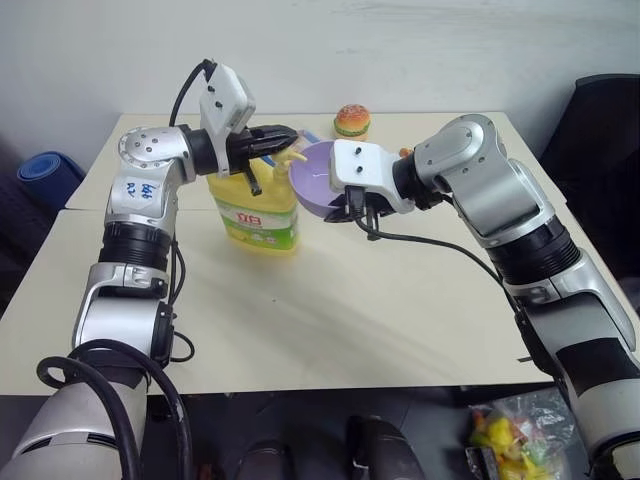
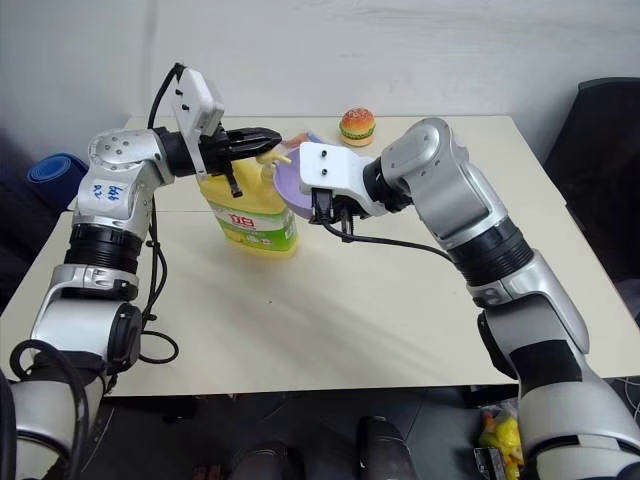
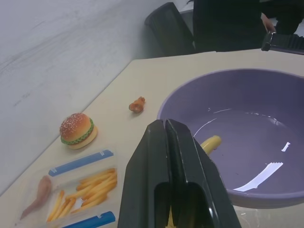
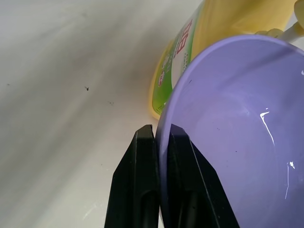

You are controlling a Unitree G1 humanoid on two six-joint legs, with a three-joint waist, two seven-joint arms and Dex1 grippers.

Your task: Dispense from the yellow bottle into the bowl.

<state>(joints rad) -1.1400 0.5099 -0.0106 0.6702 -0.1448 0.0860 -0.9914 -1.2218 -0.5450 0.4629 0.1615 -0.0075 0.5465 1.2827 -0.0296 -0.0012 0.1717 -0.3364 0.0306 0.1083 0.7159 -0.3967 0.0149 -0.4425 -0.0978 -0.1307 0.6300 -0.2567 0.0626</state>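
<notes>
The yellow bottle (image 1: 255,210) stands upright on the table, left of centre. My left gripper (image 1: 285,135) is shut, and its closed fingers lie level across the bottle's pump top. The yellow spout (image 3: 210,142) pokes out from under the fingers, over the rim of the lavender bowl (image 1: 315,180). My right gripper (image 4: 159,130) is shut on the bowl's rim and holds it tilted in the air against the bottle's right side. Glossy streaks show inside the bowl (image 3: 247,118). The bottle's green-and-white label (image 4: 178,57) sits just behind the bowl's edge.
A toy hamburger (image 1: 351,121) sits at the table's far edge, with a clear blue-edged tray of fries (image 3: 80,190) and a small brown piece (image 3: 137,105) nearby. A black chair (image 1: 600,130) stands at the right, and a blue roll (image 1: 45,175) lies at the left.
</notes>
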